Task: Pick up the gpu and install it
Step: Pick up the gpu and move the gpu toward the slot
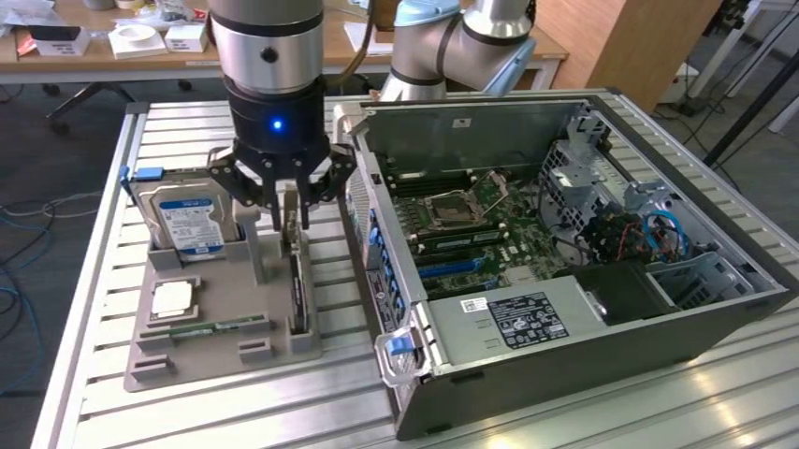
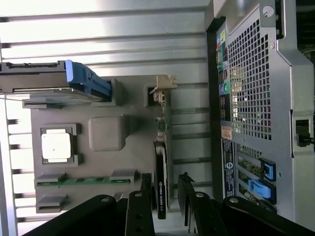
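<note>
Grey tray (image 1: pixel 200 367) w/ gpu (image 1: pixel 297 292) on edge, hdd (image 1: pixel 187 221), cpu (image 1: pixel 172 299); pincer (image 2: pixel 165 178) released, astride gpu

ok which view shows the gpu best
The wrist view: the gpu stands on edge in the tray, seen along nearly its whole length, from tan bracket to dark board. The exterior view shows the gpu as a thin edge below the gripper.

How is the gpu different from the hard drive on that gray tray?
The gpu is dark with a pale bracket; the hard drive is silver with a blue-white label. The gpu is thin; the hard drive is thicker. The open gripper hangs over the gpu, a finger on each side; nothing is over the hard drive. Both stand on edge in the gray tray.
</note>
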You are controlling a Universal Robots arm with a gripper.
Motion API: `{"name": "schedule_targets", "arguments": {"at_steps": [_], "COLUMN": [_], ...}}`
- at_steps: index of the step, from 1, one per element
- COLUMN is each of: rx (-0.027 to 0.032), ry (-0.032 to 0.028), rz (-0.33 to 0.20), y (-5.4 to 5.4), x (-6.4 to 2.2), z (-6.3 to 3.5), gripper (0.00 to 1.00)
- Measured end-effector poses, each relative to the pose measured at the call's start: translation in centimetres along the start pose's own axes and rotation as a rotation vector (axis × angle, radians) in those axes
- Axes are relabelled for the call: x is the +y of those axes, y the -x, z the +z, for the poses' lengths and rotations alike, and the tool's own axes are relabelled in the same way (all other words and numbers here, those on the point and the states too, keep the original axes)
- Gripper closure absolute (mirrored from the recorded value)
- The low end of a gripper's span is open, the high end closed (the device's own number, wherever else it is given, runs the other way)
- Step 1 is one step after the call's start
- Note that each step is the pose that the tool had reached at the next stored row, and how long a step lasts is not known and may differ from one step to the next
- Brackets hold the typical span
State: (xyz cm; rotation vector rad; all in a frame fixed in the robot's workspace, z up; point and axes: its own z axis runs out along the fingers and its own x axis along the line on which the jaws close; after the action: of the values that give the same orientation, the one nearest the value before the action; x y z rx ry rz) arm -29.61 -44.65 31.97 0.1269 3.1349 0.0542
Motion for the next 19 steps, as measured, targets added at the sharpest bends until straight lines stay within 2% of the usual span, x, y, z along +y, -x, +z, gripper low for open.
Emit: {"name": "schedule_targets", "arguments": {"at_steps": [3, 15, 19], "rx": [0.0000, 0.0000, 0.0000], "ry": [0.0000, 0.0000, 0.0000], "rz": [0.000, 0.000, 0.000], "y": [0.00, 0.22, 0.22], "x": [-0.01, -0.03, -0.06], "z": [0.42, 0.48, 0.98], "gripper": [0.64, 0.64, 0.64]}}
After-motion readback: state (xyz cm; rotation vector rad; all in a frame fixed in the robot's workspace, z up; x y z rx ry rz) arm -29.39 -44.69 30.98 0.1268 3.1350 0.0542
